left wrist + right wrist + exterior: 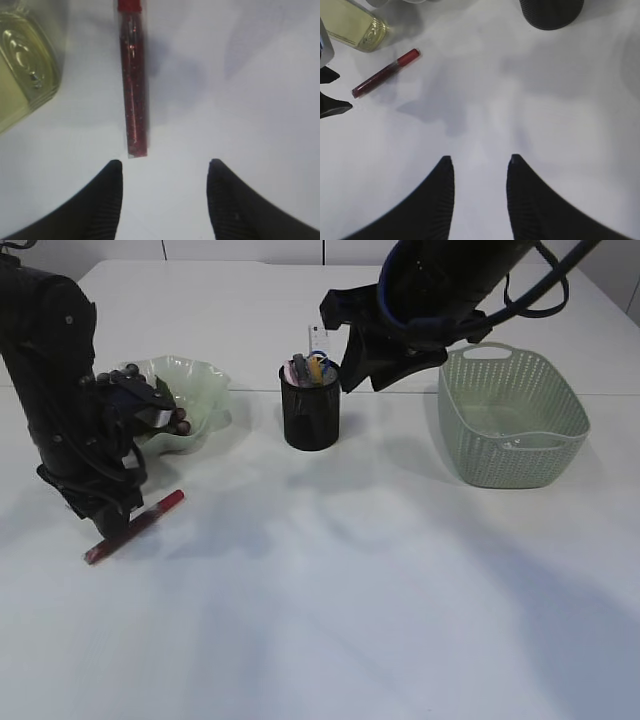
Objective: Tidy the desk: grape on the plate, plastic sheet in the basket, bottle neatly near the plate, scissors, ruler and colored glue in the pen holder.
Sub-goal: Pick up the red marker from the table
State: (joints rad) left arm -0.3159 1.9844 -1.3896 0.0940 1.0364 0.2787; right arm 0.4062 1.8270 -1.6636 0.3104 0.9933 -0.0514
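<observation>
Red glue tube flat on the table — my left gripper spread over its near end, empty.
Beside the tube a yellowish bottle crowds in; right gripper parted — nothing between its jaws.

Red glitter glue, green basket

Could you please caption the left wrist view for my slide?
Open left claw above a red glue stick lying on the table, bottle alongside.
</observation>
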